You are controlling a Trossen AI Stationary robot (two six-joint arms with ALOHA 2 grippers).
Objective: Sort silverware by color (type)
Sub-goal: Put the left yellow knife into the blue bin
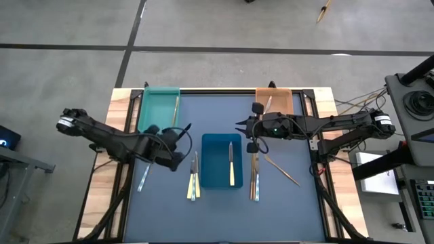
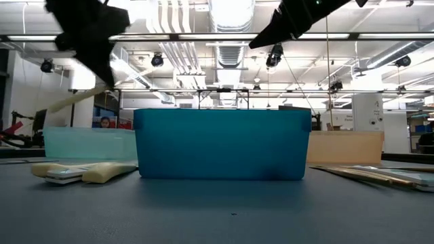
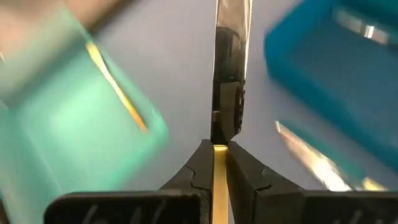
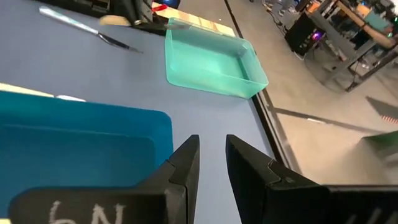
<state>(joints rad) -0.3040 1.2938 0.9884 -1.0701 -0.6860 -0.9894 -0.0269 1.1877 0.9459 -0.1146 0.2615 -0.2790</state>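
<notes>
My left gripper [image 1: 174, 148] hangs over the table between the teal tray [image 1: 158, 112] and the blue tray [image 1: 220, 177], shut on a yellow-handled utensil [image 3: 231, 59]. A pale length of that utensil [image 2: 74, 100] slants below the gripper [image 2: 95, 47] in the low view. My right gripper [image 4: 212, 155] waits open and empty between the blue tray and the orange tray [image 1: 285, 102]. One utensil lies in the teal tray [image 1: 176, 108], one in the blue tray [image 1: 231, 164] and one in the orange tray [image 1: 268, 104]. My left gripper pinches the utensil's yellow handle [image 3: 219, 163] between its two fingers. The utensil runs along the fingers, and its shiny metal end [image 3: 232, 37] sticks out past the fingertips. It is lifted clear of the table, slanting downward.
Loose utensils lie on the dark mat: three left of the blue tray [image 1: 193, 179], one nearer the left edge [image 1: 144, 177], some right of the blue tray [image 1: 254, 177] and a slim gold one [image 1: 281, 169]. Wooden strips border the mat at both sides.
</notes>
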